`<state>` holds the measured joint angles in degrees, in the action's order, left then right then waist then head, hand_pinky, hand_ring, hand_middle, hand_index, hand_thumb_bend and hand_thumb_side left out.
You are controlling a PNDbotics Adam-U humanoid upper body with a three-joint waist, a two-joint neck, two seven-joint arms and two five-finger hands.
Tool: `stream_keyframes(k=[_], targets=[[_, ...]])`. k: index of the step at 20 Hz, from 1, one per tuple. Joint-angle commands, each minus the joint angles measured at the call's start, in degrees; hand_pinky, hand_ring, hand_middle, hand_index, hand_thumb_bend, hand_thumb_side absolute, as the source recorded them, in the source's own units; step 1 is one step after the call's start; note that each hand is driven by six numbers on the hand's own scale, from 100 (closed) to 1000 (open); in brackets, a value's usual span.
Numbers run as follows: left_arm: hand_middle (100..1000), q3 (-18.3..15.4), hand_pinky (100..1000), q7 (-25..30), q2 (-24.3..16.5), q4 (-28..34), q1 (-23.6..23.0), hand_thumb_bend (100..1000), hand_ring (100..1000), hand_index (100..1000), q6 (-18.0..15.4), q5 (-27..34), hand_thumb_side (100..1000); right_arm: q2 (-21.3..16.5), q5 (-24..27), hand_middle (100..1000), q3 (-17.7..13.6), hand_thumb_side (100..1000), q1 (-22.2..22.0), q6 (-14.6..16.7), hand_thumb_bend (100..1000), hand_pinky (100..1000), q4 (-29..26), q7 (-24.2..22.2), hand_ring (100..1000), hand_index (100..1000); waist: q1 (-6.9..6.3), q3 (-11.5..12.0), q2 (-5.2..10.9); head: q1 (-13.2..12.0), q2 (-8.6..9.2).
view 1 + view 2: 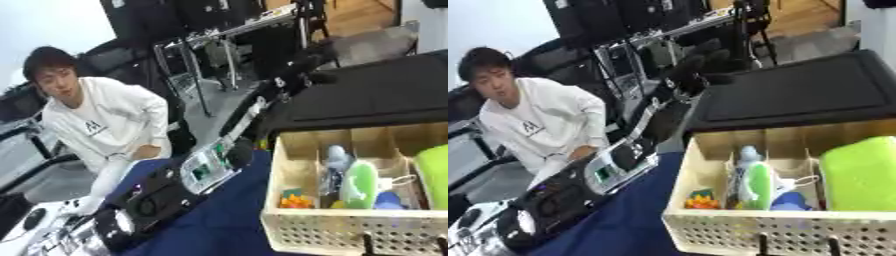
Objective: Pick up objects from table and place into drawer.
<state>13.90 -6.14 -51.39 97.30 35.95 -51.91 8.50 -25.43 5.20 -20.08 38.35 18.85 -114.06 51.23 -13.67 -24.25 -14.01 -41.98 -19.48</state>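
Nearest, in front of the drawer (pixel 710 232)'s front wall: the drawer's black handle, seen only as two dark, slim posts, upright, straight and set apart.

Just behind them, the drawer itself: cream plastic, front wall perforated with small holes, long axis running side to side, standing on a deep-blue cloth (pixel 623 220). Inside, split front to back by plain tan dividers (pixel 726 165).

In the front left compartment: a small orange and multicoloured thing (pixel 296 200), lumpy, too blurred to name.

One compartment right of that: a green-and-white rounded thing (pixel 360 185), smooth and bottle-like, long axis pointing from the front wall towards the back wall, leaning slightly. Beside its near end, a blue rounded thing (pixel 388 200). Behind, towards the back wall, a pale grey-blue thing (pixel 336 156).

At the drawer's right end: a large lime-green block (pixel 859 175), matte, soft-edged, filling its compartment.

Left of the drawer, slanting away over the cloth: left arm (pixel 206 170), black with silver parts and a white-and-green panel.

Beyond the drawer's far left corner: left hand (pixel 696 69), a dark blur; impossible to tell whether open or curled.

Behind the back wall: a flat black slab (pixel 798 100), matte, rounded edges.
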Motion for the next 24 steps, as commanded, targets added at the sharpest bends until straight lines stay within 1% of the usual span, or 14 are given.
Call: stream_keyframes(k=[1,4,5,7,10,12,13,15,16,20,24], targets=[[1000,-1.76,852,1.15,-2.31,0.22,-0.07,651,993,1000,-0.06,1.9,957,-1.41,0.01,567,-0.12,674,0.96,0.84,100,506,-0.53,0.73,681,651,0.72,0.33,0.87,0.49,0.37],[1000,-2.67,849,0.33,-2.54,0.34,-0.49,664,983,1000,-0.06,2.8,932,-1.59,-0.03,569,-0.25,671,1.12,0.89,100,505,-0.53,0.73,680,652,0.72,0.71,1.02,1.02,0.01],[1000,-3.03,838,-0.38,-2.59,0.46,-0.69,676,972,1000,-0.06,3.0,945,-1.64,-0.04,569,-0.24,667,1.15,0.87,100,505,-0.53,0.73,680,652,0.72,0.89,1.15,1.25,-0.28],[1000,-3.77,814,-2.47,-2.91,0.53,-1.32,674,948,1000,-0.06,3.35,864,-1.71,-0.11,569,-0.23,668,1.14,0.83,100,505,-0.53,0.73,680,653,0.72,1.2,1.49,1.54,-0.87],[951,-5.97,753,-9.05,-4.57,0.62,-3.26,605,903,1000,-0.06,4.78,820,-2.12,-0.47,569,-0.49,668,0.84,0.63,100,505,-0.53,0.73,679,653,0.72,2.16,2.36,3.0,-2.05],[915,-7.5,730,-13.9,-5.98,1.01,-4.47,587,883,991,-0.06,5.4,784,-2.56,-0.76,569,-0.61,673,0.68,0.57,100,505,-0.53,0.73,679,654,0.72,2.85,2.96,4.29,-2.84],[914,-8.23,726,-16.17,-6.8,1.36,-5.31,586,881,991,-0.06,5.37,782,-2.77,-0.9,569,-0.65,672,0.56,0.53,100,505,-0.53,0.73,679,654,0.72,3.21,3.3,5.0,-3.34],[890,-9.84,697,-20.58,-8.35,2.03,-7.51,525,864,974,-0.06,5.02,788,-3.3,-1.18,569,-0.76,679,0.34,0.47,100,505,-0.53,0.73,680,655,0.72,4.06,3.95,6.73,-4.47],[883,-10.65,693,-22.67,-9.1,2.44,-8.72,474,859,971,-0.06,4.75,811,-3.6,-1.32,569,-0.81,683,0.25,0.45,100,505,-0.53,0.73,679,655,0.72,4.46,4.2,7.56,-5.01],[871,-14.12,696,-30.14,-11.87,5.27,-14.89,467,856,960,-0.06,3.88,802,-5.27,-1.78,572,-1.04,715,0.14,0.69,100,506,-0.53,0.73,680,659,0.72,6.77,4.89,11.34,-7.12],[865,-18.96,696,-36.57,-13.23,10.05,-22.63,474,854,953,-0.06,4.41,801,-7.93,-2.94,574,-1.66,755,0.44,0.67,100,506,-0.53,0.73,680,662,0.72,9.52,4.85,14.47,-8.04]])
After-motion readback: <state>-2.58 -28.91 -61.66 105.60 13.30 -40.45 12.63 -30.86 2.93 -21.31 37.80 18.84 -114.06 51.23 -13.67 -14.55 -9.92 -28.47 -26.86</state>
